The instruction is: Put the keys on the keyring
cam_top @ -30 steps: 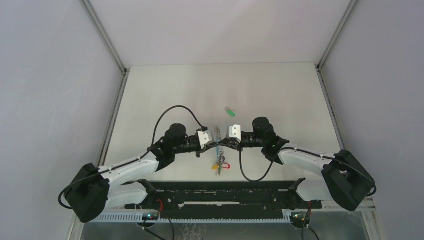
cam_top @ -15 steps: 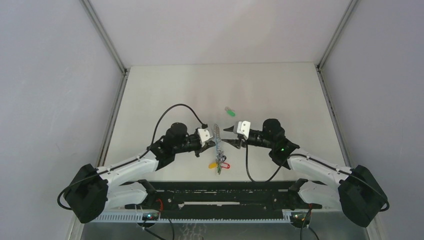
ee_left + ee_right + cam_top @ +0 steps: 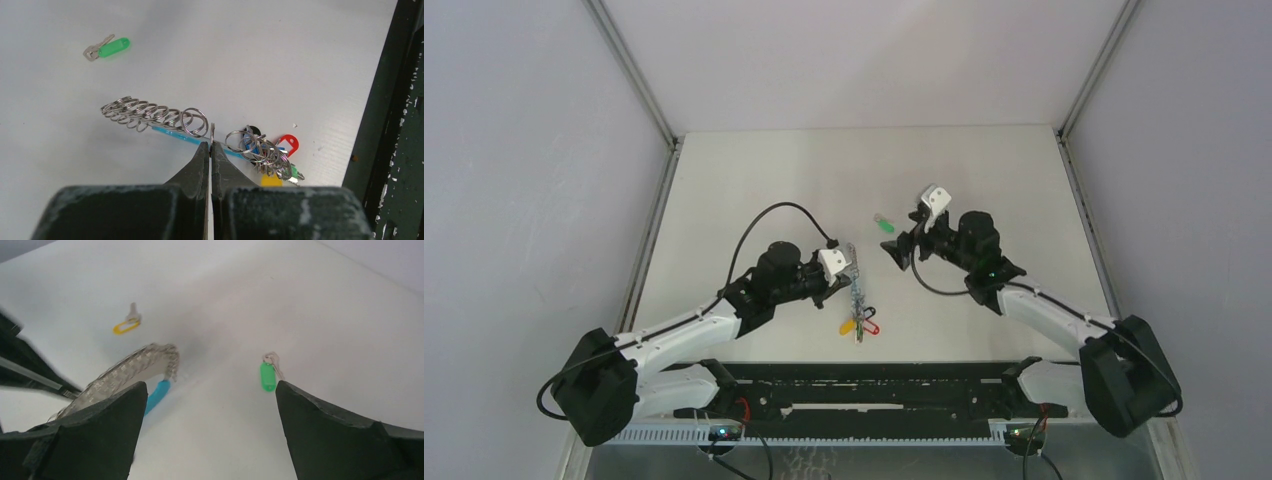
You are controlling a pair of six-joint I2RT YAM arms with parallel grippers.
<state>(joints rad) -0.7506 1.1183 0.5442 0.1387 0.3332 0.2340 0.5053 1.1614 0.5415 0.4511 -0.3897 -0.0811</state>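
Pinching the blue-banded, silver-ringed keyring [image 3: 155, 116] on the white bench [image 3: 754, 180], the left hand [image 3: 210, 145] is clamped shut on it, while the right hand [image 3: 207, 386] hangs spread wide near the loose green-headed silver key [image 3: 268, 375].

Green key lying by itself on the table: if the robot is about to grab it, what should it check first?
1. Right gripper open: ok, its jaws are spread wide in the right wrist view.
2. Green key free to pick: ok, it lies flat on the table with nothing touching it.
3. Key centred between the fingers: not ok, it sits close to one finger.
4. Left gripper holding the keyring: ok, its jaws are pinched shut on the keyring.
5. Yellow key already on the ring: cannot tell.
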